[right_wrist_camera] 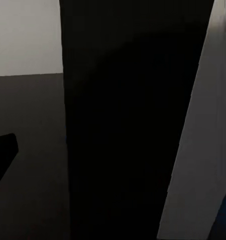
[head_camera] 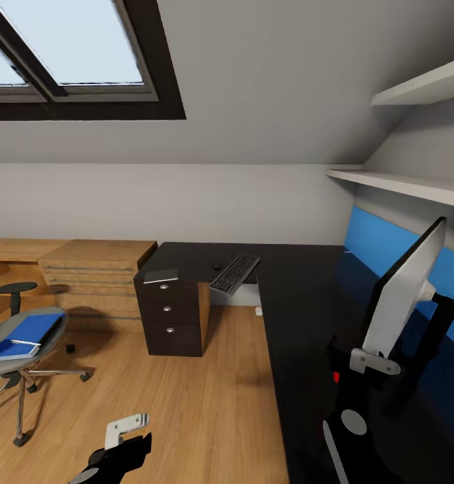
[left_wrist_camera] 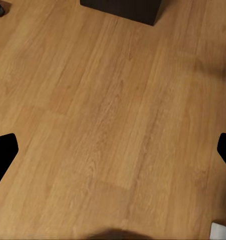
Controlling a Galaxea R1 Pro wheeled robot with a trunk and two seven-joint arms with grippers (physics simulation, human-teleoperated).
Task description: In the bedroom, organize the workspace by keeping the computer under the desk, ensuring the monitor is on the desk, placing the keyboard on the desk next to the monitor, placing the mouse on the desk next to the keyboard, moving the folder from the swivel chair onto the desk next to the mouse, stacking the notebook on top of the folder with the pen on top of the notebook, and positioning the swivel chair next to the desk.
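Right gripper: mine, against the monitor on the worktop; grip unclear.
Left gripper: jaws apart above floor.
Keyboard: overhanging worktop edge.
Folder: on swivel chair.

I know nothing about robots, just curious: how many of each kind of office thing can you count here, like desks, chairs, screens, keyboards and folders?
Desk: 1
Swivel chair: 1
Monitor: 1
Keyboard: 1
Folder: 1, blue, lying on the chair seat
Total: 5
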